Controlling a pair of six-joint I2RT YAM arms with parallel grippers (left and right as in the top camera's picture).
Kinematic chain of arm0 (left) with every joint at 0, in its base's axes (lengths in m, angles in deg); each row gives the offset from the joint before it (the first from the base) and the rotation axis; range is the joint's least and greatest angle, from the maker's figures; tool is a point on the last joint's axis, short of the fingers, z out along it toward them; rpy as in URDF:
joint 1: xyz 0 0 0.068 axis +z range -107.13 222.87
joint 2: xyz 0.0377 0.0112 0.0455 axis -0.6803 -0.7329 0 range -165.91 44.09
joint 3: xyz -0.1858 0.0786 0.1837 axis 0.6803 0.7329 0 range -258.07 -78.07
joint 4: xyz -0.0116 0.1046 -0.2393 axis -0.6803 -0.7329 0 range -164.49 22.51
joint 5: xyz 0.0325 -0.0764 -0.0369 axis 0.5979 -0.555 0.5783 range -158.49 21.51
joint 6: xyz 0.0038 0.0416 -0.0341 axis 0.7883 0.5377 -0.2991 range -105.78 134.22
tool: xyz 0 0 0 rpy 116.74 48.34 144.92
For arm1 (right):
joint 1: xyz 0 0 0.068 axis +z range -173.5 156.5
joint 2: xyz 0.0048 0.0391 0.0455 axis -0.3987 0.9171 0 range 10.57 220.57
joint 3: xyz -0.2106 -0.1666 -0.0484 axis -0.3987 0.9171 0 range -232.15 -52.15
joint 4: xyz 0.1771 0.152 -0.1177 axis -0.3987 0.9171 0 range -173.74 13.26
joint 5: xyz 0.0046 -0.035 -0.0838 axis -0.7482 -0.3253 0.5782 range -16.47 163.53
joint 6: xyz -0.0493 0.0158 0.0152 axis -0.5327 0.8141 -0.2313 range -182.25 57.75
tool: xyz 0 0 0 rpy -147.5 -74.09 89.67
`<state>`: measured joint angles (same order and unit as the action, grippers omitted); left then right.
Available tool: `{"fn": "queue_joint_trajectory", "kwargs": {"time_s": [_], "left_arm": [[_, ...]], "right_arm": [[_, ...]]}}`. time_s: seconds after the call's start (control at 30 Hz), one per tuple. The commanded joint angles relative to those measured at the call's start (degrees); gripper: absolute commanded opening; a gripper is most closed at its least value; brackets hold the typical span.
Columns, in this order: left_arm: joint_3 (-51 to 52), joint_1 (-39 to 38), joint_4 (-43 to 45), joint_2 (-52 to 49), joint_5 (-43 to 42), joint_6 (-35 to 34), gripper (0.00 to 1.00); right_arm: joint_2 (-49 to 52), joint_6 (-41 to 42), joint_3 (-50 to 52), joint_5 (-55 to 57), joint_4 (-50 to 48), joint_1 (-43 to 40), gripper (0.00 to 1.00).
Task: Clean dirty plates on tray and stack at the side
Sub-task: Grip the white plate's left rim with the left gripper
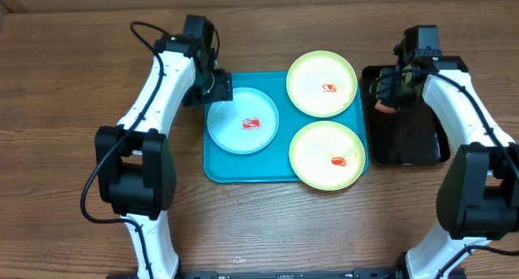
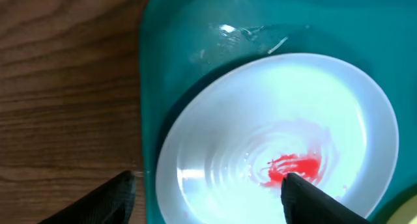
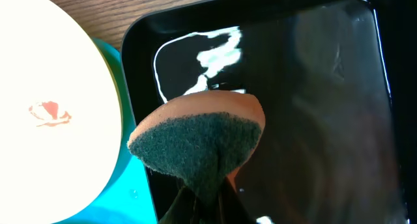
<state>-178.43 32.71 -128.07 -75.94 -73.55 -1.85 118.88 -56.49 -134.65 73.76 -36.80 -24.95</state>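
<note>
Three plates lie on the turquoise tray point(image 1: 216, 168): a light-blue rimmed plate point(image 1: 242, 121) at the left and two yellow-green rimmed plates, one far right point(image 1: 322, 83), one near right point(image 1: 327, 155). Each has a red smear. My left gripper point(image 1: 217, 88) is open at the tray's far left corner; in the left wrist view point(image 2: 207, 196) its fingers straddle the light-blue plate's point(image 2: 280, 133) left rim. My right gripper point(image 1: 388, 96) is shut on a sponge point(image 3: 199, 136), orange with a green scouring side, held above the black tray's left part, beside the far yellow-green plate point(image 3: 45, 113).
A smaller black tray point(image 1: 409, 141) stands right of the turquoise tray, with wet glints in the right wrist view point(image 3: 313, 87). Bare wooden table point(image 1: 73, 84) surrounds both trays. The turquoise tray's corner shows in the left wrist view point(image 2: 189, 28).
</note>
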Motion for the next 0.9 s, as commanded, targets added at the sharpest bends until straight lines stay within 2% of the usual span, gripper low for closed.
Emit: {"fn": "queue_joint_trajectory", "kwargs": {"time_s": [0.0,0.1,0.17,0.23,0.43,0.5,0.57,0.67,0.77,0.87], "left_arm": [[2.8,-0.1,0.6,-0.6,-6.6,4.3,0.7],[5.5,0.8,1.4,-0.6,-5.6,3.3,0.66],[6.8,1.3,1.6,-0.6,-1.8,-0.7,0.53],[8.5,1.4,2.7,-0.6,2.4,-5.0,0.52],[9.2,1.4,4.3,-0.6,2.1,-4.9,0.51],[9.7,1.3,4.5,-0.6,1.4,-4.9,0.4],[10.2,1.1,4.7,-0.6,0.8,-4.9,0.33],[10.6,1.1,4.7,-0.6,0.6,-4.9,0.33],[11.0,1.1,4.8,-0.6,0.6,-4.9,0.38],[11.5,1.1,5.0,-0.6,0.6,-4.9,0.37]], "right_arm": [[-1.3,0.2,-1.9,-0.3,0.1,-0.2,0.04],[-1.3,0.2,-1.9,-0.3,0.1,-0.2,0.04],[-1.3,0.0,-1.9,-0.3,0.1,-0.2,0.04],[-1.3,0.0,-1.9,-0.3,0.1,-0.2,0.04],[-1.3,0.0,-1.9,-0.3,0.2,-0.2,0.04],[-1.3,0.0,-1.9,-0.3,0.2,-0.2,0.04],[-1.3,0.0,-1.9,-0.3,0.2,-0.2,0.04],[-1.3,-0.2,-1.9,0.2,0.2,-0.2,0.04],[-1.3,-0.2,-1.9,0.2,0.2,-0.2,0.04],[-1.3,-0.2,-1.9,0.2,0.3,-0.2,0.04]]}}
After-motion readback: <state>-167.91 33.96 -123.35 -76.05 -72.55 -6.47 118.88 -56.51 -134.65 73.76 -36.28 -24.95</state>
